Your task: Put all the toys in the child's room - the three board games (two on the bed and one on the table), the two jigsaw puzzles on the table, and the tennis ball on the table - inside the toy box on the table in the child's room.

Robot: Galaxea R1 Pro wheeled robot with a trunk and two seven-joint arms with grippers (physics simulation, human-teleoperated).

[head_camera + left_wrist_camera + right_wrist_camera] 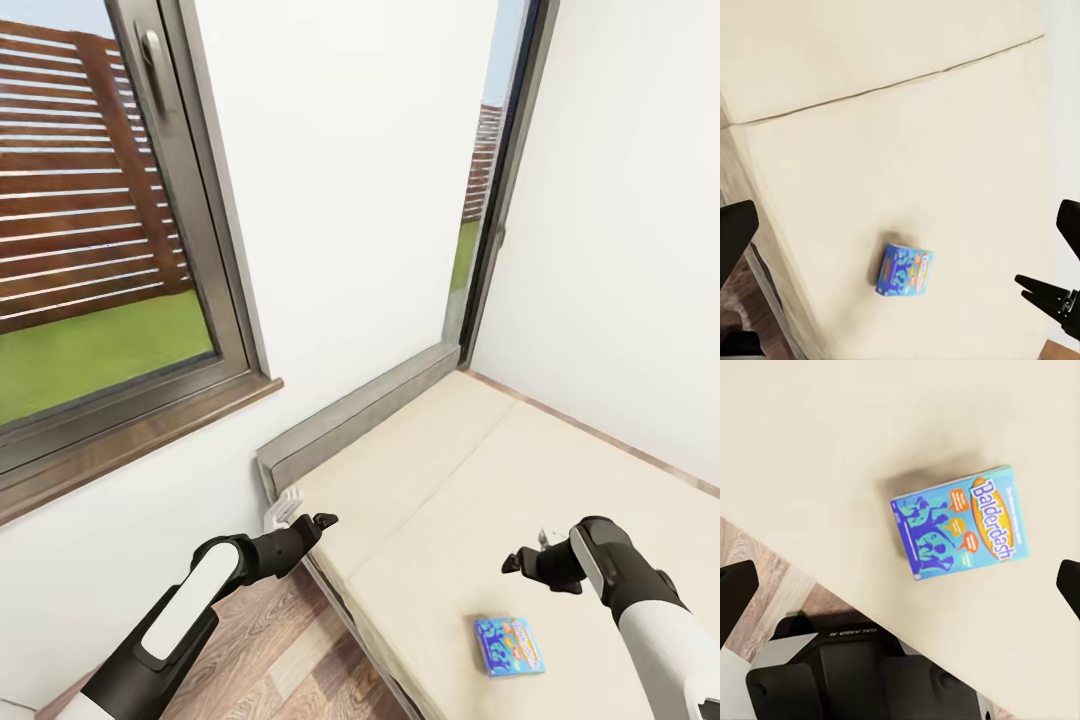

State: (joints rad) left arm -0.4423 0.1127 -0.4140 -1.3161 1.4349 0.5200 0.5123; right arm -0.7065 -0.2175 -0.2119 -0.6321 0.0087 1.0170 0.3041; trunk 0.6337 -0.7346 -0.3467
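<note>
- Head view: the blue board game [510, 646] lies flat near the bed [430, 480] front edge, just below your right gripper [520, 562].
- Both jaws spread, empty; left gripper [322, 522] farther, off the bed's corner.
- Box's long axis runs diagonal under the right wrist.

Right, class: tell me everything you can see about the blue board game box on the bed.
The blue board game is a small, flat, rectangular card box, its lid reading "Balderdash" in an orange oval over purple figures. It lies face up on the beige mattress, near the bed's floor-side edge. Only the mattress touches it; the right gripper hovers apart from it.
</note>
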